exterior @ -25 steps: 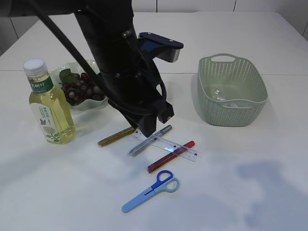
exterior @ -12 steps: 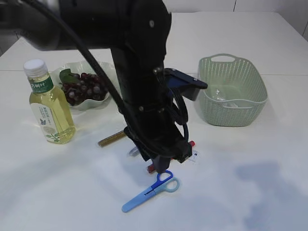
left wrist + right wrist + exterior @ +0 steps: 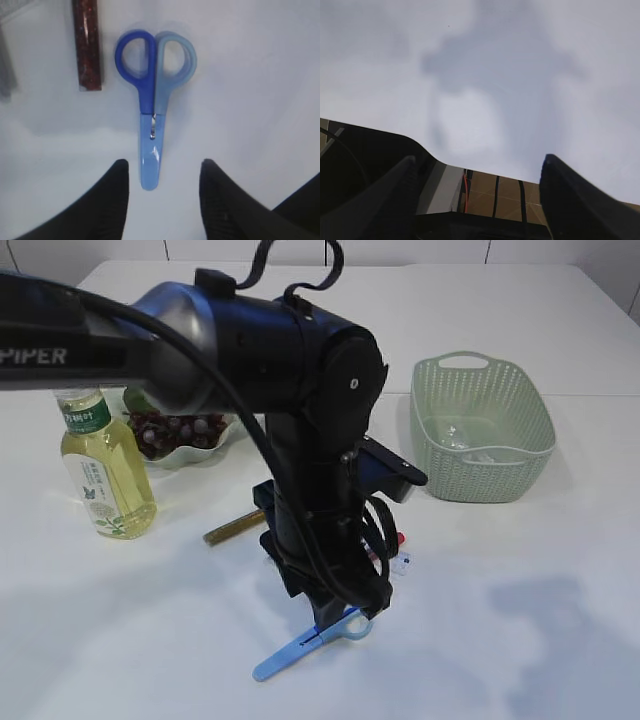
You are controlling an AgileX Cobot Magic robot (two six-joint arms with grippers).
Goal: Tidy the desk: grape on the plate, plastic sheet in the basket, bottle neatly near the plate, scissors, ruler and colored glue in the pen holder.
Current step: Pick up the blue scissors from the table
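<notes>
1. The grapes are seen on the plate toward the far left edge of the tabletop, so that item is judged done.
2. A clear plastic sheet appears to lie inside the green basket toward the far right edge; this step is also judged done.
3. The bottle stands upright at the left edge, just in front of the plate, and seems already placed (whether neatly enough cannot be settled from here).
4. The scissors are still lying flat near the front edge of the tabletop, closed, with the handles pointing away from the left gripper.
5. The left gripper is held open above the pivot of the scissors, one finger on either side of it, with nothing grasped yet; a pickup of the scissors is judged to be the step in hand.
6. The red glue stick lies just beside the scissor handles, the gold glue stick lies toward the bottle, and the ruler is mostly hidden behind the arm; a further glue stick cannot be made out.
7. No pen holder can be seen in any view, so nothing is judged stowed there.
8. The right gripper is shown spread wide and empty, above bare tabletop.
</notes>
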